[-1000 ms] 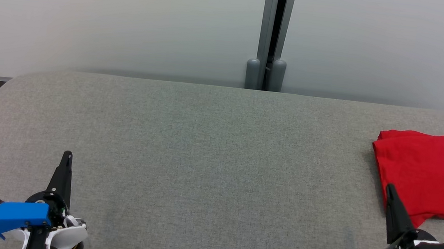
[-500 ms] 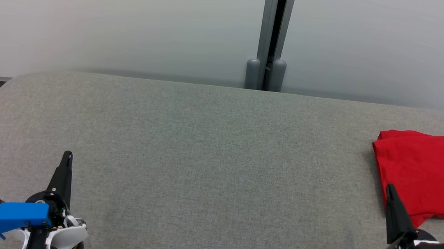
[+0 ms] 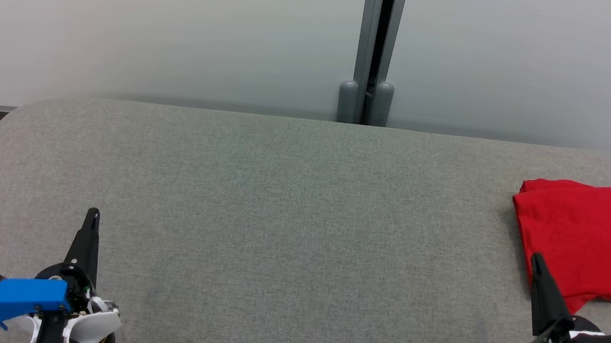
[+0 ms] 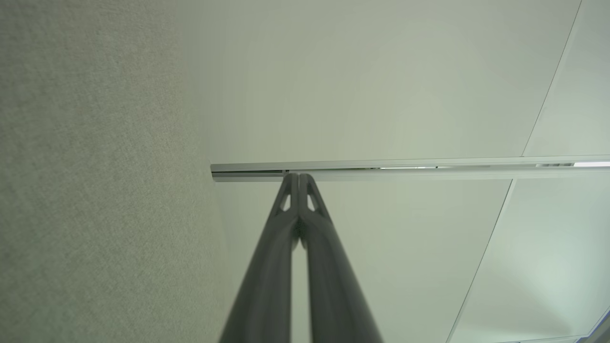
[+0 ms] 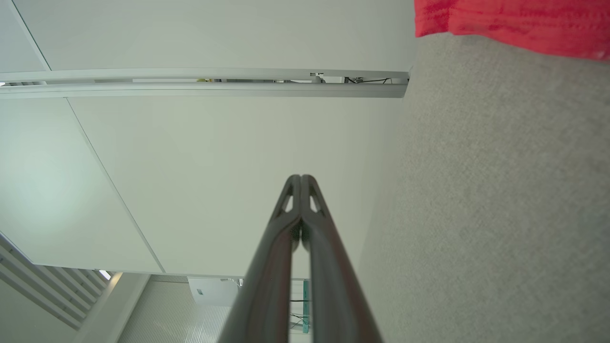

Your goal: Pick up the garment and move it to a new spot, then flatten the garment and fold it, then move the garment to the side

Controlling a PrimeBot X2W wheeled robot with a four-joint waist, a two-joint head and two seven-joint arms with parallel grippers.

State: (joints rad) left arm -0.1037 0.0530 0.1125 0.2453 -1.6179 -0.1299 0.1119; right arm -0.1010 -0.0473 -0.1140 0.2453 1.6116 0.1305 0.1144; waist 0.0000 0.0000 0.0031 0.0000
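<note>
Red garment, seemingly folded, black numerals.

From head, looking down over table toward wall at 12 o'clock; from wrists, low along table, sharing that wall.

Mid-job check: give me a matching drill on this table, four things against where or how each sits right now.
Things:
1. red shirt
2. left gripper
3. right gripper
4. grey post

States:
a. shut, over bare table fabric
b. upright behind the far edge
c. folded, at the right end
d. shut, beside the shirt's near corner

Pairs: 1-c, 2-a, 3-d, 4-b
</note>
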